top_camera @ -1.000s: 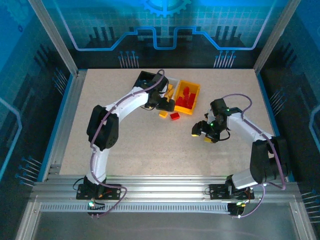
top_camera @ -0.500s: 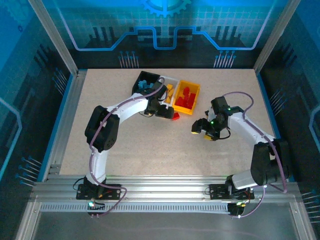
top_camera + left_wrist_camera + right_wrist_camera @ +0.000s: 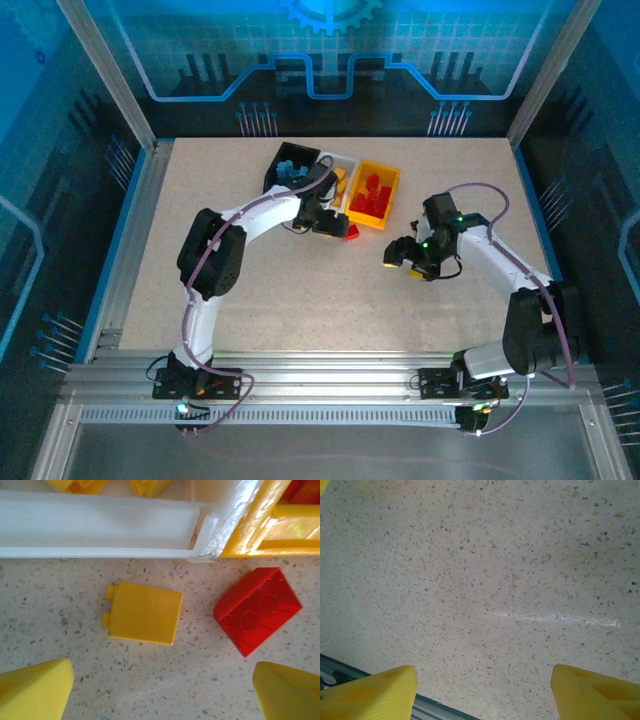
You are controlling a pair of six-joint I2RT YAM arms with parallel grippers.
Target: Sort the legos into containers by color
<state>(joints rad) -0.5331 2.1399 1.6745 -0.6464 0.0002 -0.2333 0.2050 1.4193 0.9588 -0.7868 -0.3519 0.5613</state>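
Speckled table [image 3: 495,555] | left pincer [image 3: 160,692] apart, its wrist view: yellow lego [image 3: 144,612] beside red lego [image 3: 257,610], near white bin [image 3: 100,527] | right pincer [image 3: 482,690] apart

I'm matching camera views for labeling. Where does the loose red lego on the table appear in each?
Top external: red lego on the table, just on the arms' side of the orange-yellow bin, at its left corner.
Left wrist: right of centre, beside a yellow lego.
Right wrist: speckled tabletop between its fingers.
Shared landmark: the orange-yellow bin, upper right in the left wrist view.

A speckled beige table [image 3: 300,295] sits inside an aluminium frame [image 3: 330,368].
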